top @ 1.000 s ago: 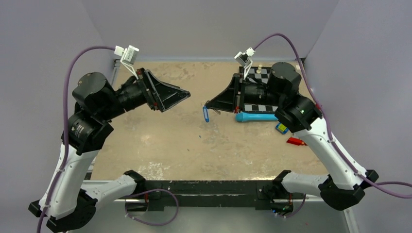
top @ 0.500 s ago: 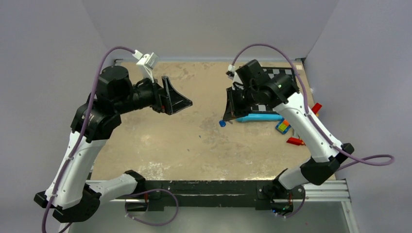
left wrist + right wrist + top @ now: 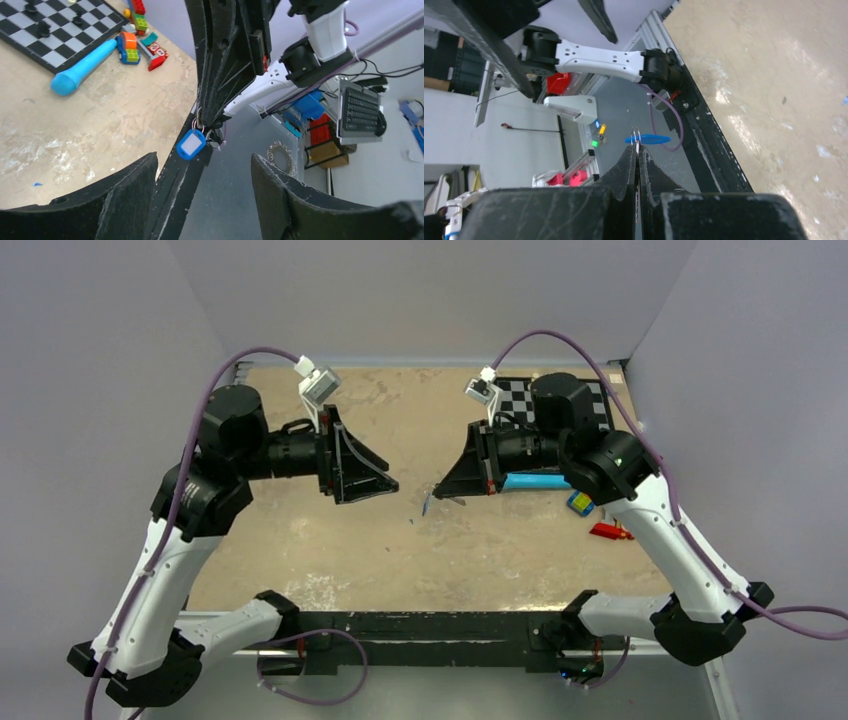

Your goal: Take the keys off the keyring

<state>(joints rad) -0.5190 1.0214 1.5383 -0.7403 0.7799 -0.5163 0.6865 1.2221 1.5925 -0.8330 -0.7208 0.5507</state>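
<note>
My right gripper (image 3: 440, 490) is held above the table's middle, shut on the thin metal keyring (image 3: 637, 134). A bright blue oval tag (image 3: 191, 144) hangs from the ring below the fingertips (image 3: 212, 107). It shows edge-on in the right wrist view as the blue tag (image 3: 648, 139). The keys (image 3: 215, 140) are small thin bits beside the tag, too small to make out well. My left gripper (image 3: 388, 483) faces the right one a short way to its left, open, nothing between its fingers (image 3: 125, 200). The tag hangs just beyond its gap.
A chessboard (image 3: 560, 400) lies at the back right under the right arm. A long light-blue tube tool (image 3: 535, 481), a blue-and-yellow block (image 3: 579, 502) and a red piece (image 3: 608, 531) lie near it. The black rail (image 3: 430, 625) runs along the near edge.
The right arm swung and came back to level, the tag now hanging lower. The left gripper turned, moved lower, and its jaws narrowed a little.
</note>
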